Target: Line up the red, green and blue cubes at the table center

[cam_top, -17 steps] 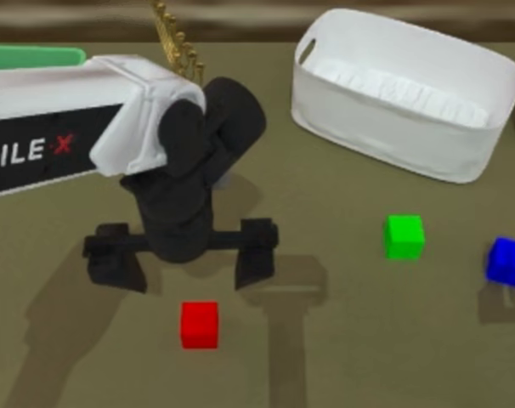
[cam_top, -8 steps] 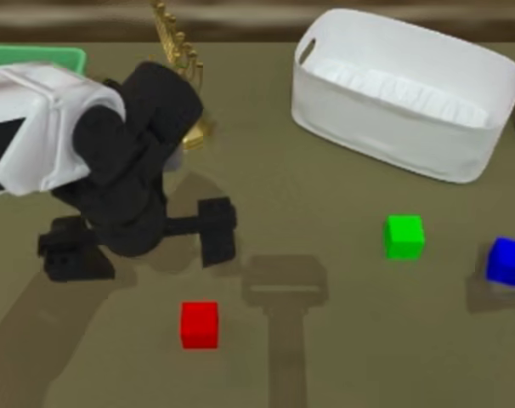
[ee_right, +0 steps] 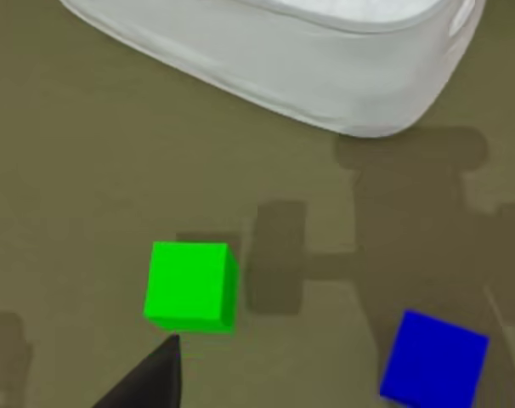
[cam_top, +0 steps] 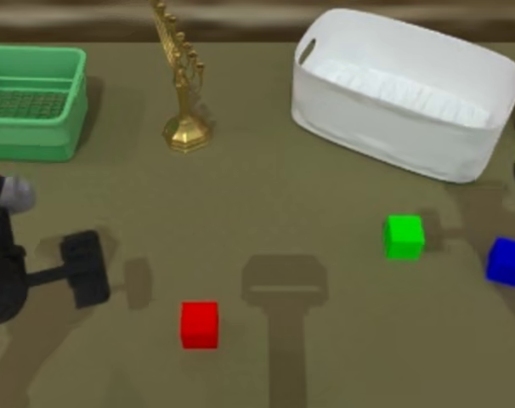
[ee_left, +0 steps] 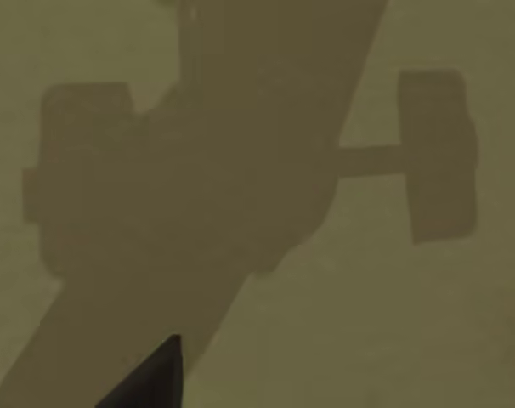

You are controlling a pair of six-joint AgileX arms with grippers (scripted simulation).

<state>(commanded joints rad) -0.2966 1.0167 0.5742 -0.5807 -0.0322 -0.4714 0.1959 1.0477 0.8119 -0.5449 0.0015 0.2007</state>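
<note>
At the top view's left edge, my left arm's black two-finger gripper (cam_top: 36, 274) hung over the wide olive-brown matte table (cam_top: 266, 183), its fingers spread wide and holding nothing; only one dark finger (cam_top: 85, 268) showed fully. The left wrist view showed only bare tabletop under the arm's shadow and a dark fingertip (ee_left: 160, 374).

The small bright red matte cube (cam_top: 199, 325) lay on the table to the right of that gripper and nearer the front edge, apart from it and untouched. Farther right sat the small bright green matte cube (cam_top: 404, 236), and the small deep blue matte cube (cam_top: 507, 260) lay near it by the right edge.

My right arm was barely visible at the top view's right edge, and whether its gripper was open I could not tell. Its wrist view looked down on the green cube (ee_right: 190, 285) and blue cube (ee_right: 433, 358), with one dark fingertip (ee_right: 155, 374) close beside the green one.
</note>
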